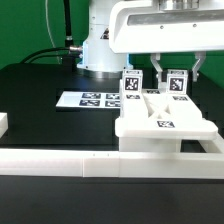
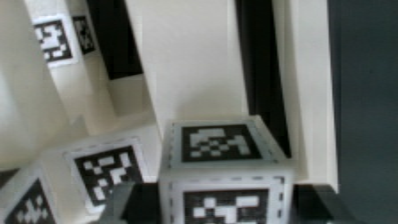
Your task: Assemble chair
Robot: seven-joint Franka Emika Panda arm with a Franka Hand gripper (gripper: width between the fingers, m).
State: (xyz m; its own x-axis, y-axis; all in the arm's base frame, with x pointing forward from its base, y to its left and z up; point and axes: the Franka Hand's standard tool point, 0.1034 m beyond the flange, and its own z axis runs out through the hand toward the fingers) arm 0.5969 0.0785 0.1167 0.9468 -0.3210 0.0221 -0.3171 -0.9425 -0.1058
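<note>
The chair is partly built: a flat white seat panel [image 1: 165,125] with a tag lies against the front rail. Two small white tagged blocks sit on it, one [image 1: 130,86] toward the exterior view's left and one [image 1: 179,84] toward its right. My gripper [image 1: 178,74] hangs over the right block with a dark finger on each side of it, shut on its top. In the wrist view the held block [image 2: 221,150] fills the middle between my fingers [image 2: 317,205], with my gripper [image 2: 222,208] around it. The seat panel's tag [image 2: 107,168] and the other block [image 2: 68,38] lie beyond.
The marker board [image 1: 90,100] lies flat on the black table behind the chair, toward the exterior view's left. A long plain white rail [image 1: 60,162] runs along the front edge, with a short white block [image 1: 4,124] at the far left. The robot base [image 1: 98,50] stands at the back.
</note>
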